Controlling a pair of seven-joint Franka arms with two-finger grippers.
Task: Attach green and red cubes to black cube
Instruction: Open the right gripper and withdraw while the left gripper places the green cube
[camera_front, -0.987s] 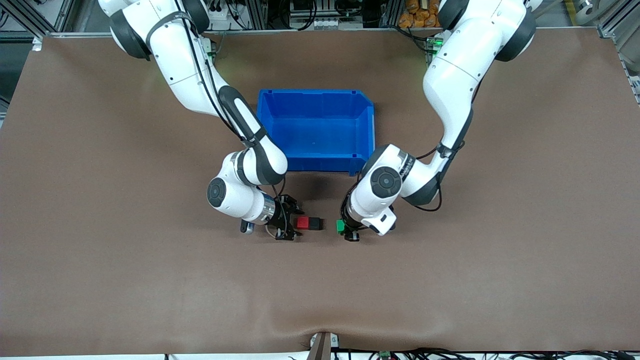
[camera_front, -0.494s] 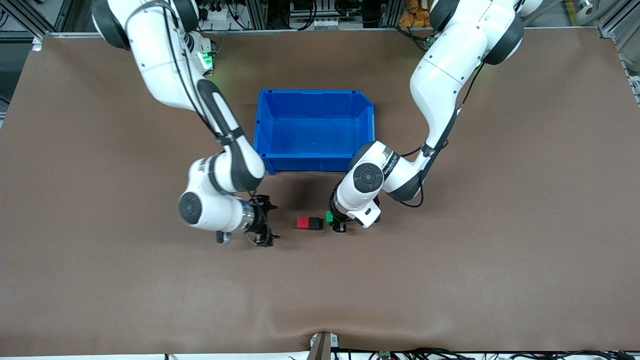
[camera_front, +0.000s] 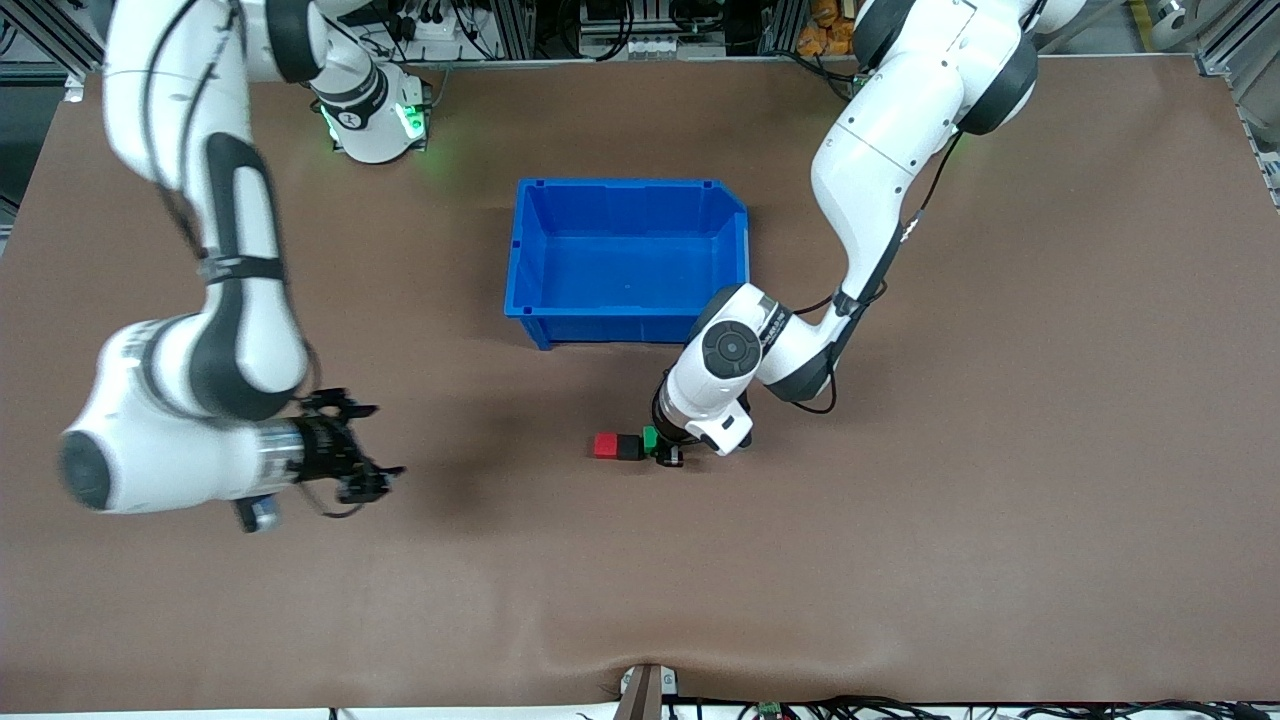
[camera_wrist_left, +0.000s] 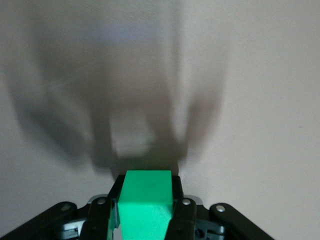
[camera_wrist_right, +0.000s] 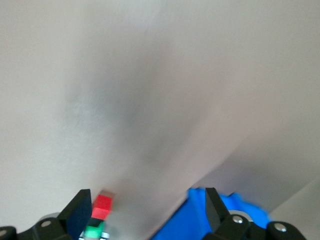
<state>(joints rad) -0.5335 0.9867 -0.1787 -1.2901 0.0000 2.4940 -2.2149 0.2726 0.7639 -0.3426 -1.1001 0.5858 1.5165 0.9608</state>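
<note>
The red cube (camera_front: 605, 445) and the black cube (camera_front: 629, 447) sit joined side by side on the table, nearer the front camera than the blue bin. My left gripper (camera_front: 660, 448) is shut on the green cube (camera_front: 649, 437) and holds it low, right against the black cube's free side. In the left wrist view the green cube (camera_wrist_left: 147, 187) fills the gap between the fingers (camera_wrist_left: 177, 205), and the black cube is hidden. My right gripper (camera_front: 368, 472) is open and empty over bare table toward the right arm's end. Its wrist view shows the red cube (camera_wrist_right: 103, 205) and green cube (camera_wrist_right: 93, 231) far off.
The blue bin (camera_front: 627, 327) stands empty in the middle of the table, farther from the front camera than the cubes, and also shows in the right wrist view (camera_wrist_right: 220, 220). The left arm's elbow hangs beside the bin's corner. Brown table surface (camera_front: 900, 560) surrounds everything.
My right gripper has let go of the red cube and swung away toward the right arm's end of the table. My left gripper has carried the green cube up against the black cube.
</note>
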